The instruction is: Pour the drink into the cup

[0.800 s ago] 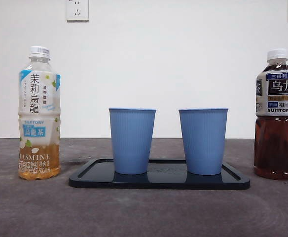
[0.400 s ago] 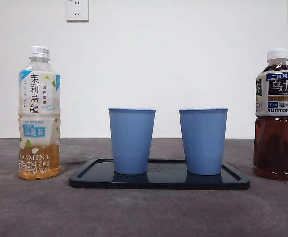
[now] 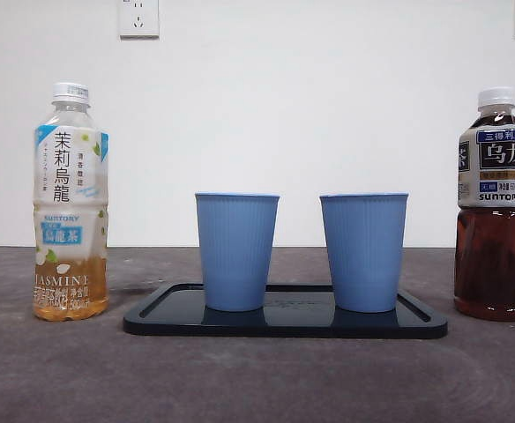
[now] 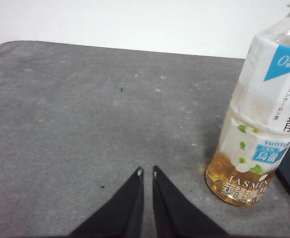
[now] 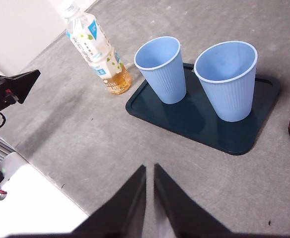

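Beside the left hand [image 4: 146, 172] stands the jasmine bottle [image 4: 256, 124], apart.

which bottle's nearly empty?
The jasmine oolong bottle, with the white-and-blue label: only a shallow band of pale amber tea at its base. The oolong bottle, black-labelled, holds dark tea up to its shoulder.

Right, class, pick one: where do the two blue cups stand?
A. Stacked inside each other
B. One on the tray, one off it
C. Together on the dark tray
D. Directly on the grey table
C: both blue cups stand upright, side by side and apart, on the dark tray, with a bottle off the tray on either side.
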{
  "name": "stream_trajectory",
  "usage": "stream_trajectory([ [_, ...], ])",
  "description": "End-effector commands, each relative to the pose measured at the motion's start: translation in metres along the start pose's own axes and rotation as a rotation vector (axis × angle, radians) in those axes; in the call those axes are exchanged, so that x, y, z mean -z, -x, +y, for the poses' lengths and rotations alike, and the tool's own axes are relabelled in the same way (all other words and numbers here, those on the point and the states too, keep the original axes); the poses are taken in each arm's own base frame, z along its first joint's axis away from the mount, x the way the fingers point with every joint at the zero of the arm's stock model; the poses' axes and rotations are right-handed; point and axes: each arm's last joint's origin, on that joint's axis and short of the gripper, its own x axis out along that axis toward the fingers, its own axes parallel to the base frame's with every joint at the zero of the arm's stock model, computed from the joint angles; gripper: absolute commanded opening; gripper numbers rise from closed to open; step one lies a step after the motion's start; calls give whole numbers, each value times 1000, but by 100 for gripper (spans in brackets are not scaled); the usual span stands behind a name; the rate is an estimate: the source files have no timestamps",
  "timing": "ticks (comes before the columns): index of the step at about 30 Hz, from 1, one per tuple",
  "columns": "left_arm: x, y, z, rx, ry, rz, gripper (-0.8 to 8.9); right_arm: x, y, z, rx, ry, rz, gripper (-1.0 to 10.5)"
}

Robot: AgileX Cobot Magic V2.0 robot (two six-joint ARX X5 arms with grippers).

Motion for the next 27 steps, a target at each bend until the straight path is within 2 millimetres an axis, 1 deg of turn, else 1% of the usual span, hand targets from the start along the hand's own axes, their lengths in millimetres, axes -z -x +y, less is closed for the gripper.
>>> stream_trajectory([
  [1,7,-2,1,-3,-19,25,28,-3,2,2,-12,16,-14,23],
  [11,7,-2,1,-3,-19,25,28,-3,2,2,-11,17,-15,23],
  [14,7,-2,1,-3,-19,25,28,-2,3,1,12,11,-33,23],
  [16,7,-2,1,-3,-19,25,28,0,0,-5,66,24,-54,23],
  [19,7,-2,1,-3,-19,25,28,7,-7,-18,183,103,-141,23],
  [21,7,-2,1,-3,-19,25,28,9,-12,-28,246,143,-258,23],
  [24,7,-2,1,-3,-19,24,28,12,-17,-38,297,237,-416,23],
  [27,7,-2,1,-3,-19,24,28,23,-22,-50,413,301,-517,23],
])
